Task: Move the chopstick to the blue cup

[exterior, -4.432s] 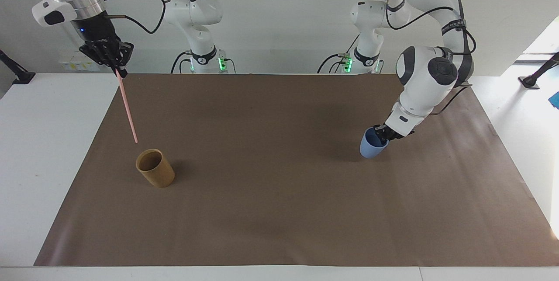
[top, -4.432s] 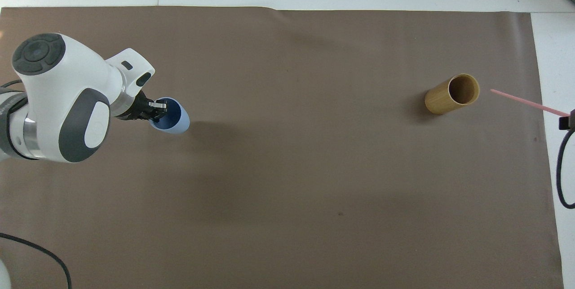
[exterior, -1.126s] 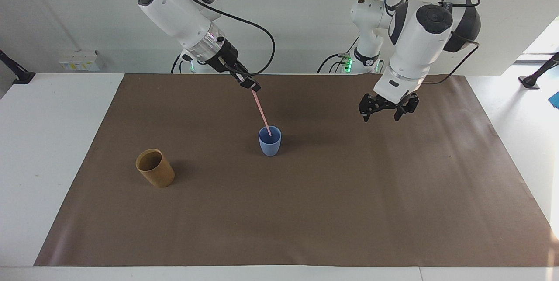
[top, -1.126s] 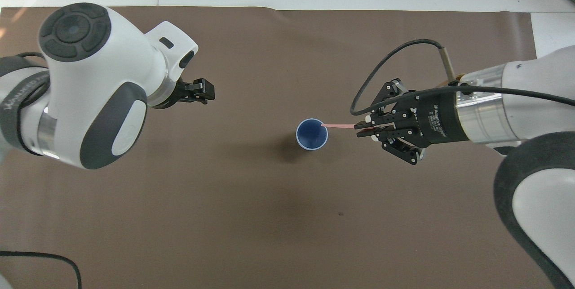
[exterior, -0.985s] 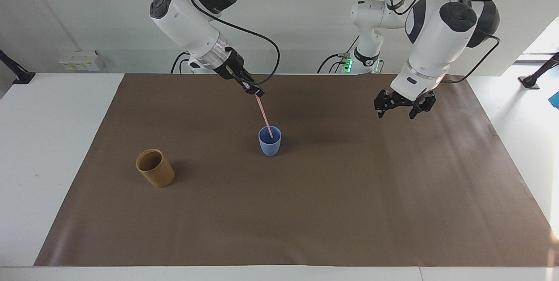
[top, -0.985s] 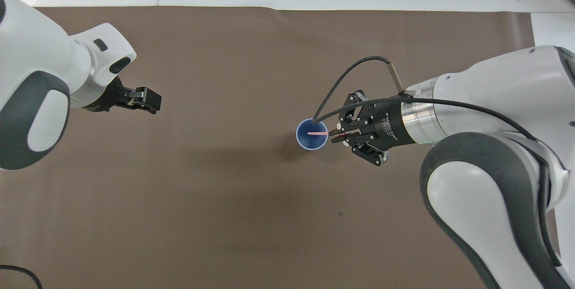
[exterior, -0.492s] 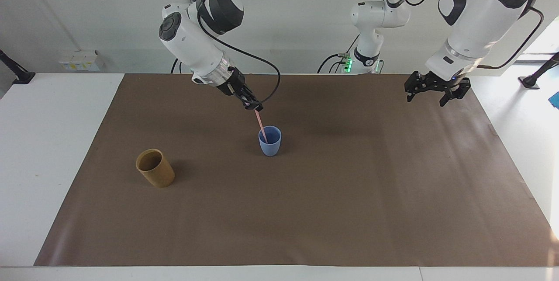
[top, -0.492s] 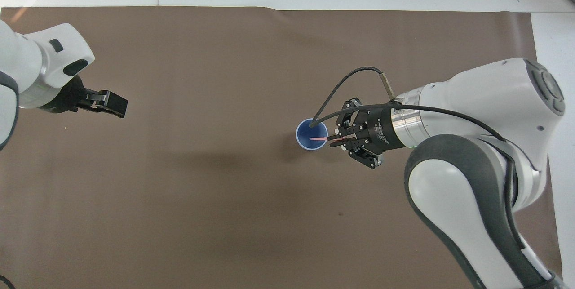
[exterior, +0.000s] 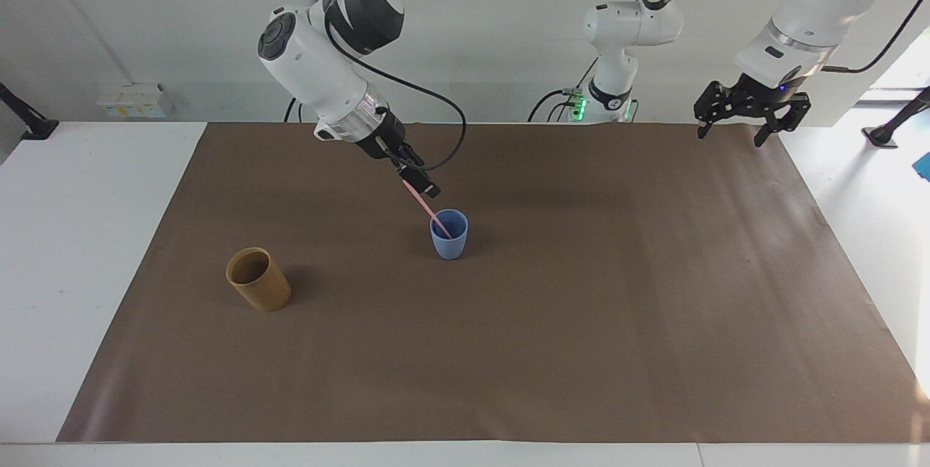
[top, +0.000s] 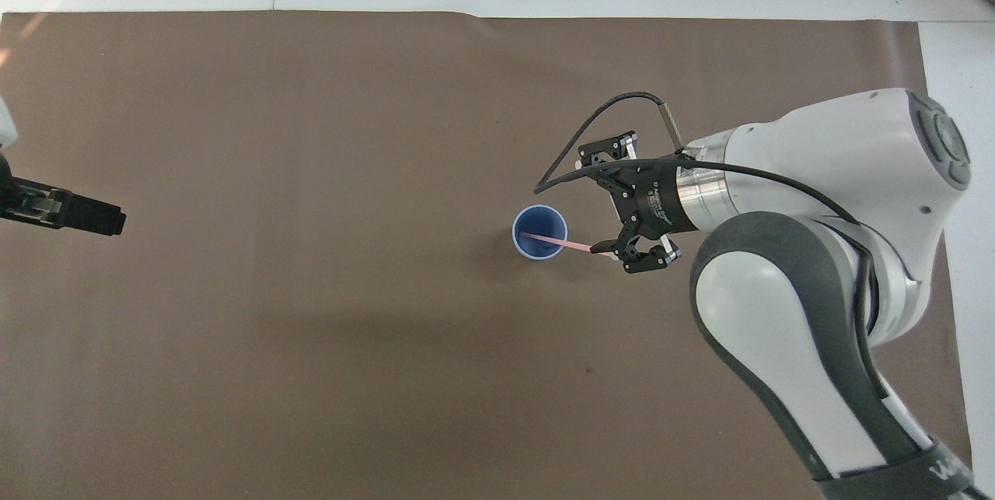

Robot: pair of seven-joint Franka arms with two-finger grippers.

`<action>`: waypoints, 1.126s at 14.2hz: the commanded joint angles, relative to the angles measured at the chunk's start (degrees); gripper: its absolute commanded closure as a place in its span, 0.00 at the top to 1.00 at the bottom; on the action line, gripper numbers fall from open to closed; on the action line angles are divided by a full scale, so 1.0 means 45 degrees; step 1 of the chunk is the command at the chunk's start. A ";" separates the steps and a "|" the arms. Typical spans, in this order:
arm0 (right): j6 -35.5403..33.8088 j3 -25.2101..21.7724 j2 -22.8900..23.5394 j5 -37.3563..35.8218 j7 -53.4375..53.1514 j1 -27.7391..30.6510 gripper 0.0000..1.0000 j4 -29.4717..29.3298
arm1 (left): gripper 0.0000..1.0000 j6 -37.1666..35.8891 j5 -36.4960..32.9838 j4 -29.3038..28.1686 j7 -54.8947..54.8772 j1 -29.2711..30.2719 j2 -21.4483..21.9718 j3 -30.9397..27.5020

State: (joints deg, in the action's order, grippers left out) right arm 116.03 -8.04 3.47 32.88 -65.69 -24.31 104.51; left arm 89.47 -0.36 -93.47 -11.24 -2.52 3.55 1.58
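The blue cup (exterior: 449,238) (top: 539,245) stands upright in the middle of the brown mat. The pale-pink chopstick (exterior: 434,216) (top: 574,245) has its lower end inside the cup and leans on the rim toward the right arm's end of the table. My right gripper (exterior: 419,184) (top: 597,204) hangs open well above the cup's rim and to one side. The chopstick's top end lies against one of its fingers (top: 605,250), the other finger well apart. My left gripper (exterior: 732,134) (top: 105,221) waits open and empty, high over the mat's edge at the left arm's end.
A tan-brown cup (exterior: 258,279) stands upright on the mat (exterior: 581,322) toward the right arm's end, farther from the robots than the blue cup. In the overhead view the right arm (top: 808,267) covers that part of the mat.
The right gripper lowered the chopstick into the blue cup, then opened; the stick now leans on the rim. The left arm rose and drew back toward its own end.
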 commanded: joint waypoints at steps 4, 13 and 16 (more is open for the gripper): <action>-0.0257 -0.0030 0.0050 -0.4894 0.3360 0.0987 1.00 -0.0783 | 1.00 -0.1460 -0.0134 0.1215 -0.0236 0.0111 -0.0064 0.0077; -0.2364 -0.0108 -0.1453 -0.7736 1.0202 0.3428 1.00 -0.0860 | 1.00 -0.0957 0.0079 0.0694 0.0036 0.0131 0.0011 0.0058; -0.3709 -0.0089 -0.1513 -0.8010 1.1138 0.3741 1.00 -0.1930 | 1.00 -0.0839 0.0236 0.0206 0.0195 0.0131 0.0148 0.0058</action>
State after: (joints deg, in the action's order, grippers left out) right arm 103.16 -9.02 -3.50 -1.83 -18.60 -8.47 99.19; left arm 84.88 -0.05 -90.02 -10.64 -2.52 3.03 1.58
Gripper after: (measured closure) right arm 0.000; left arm 0.000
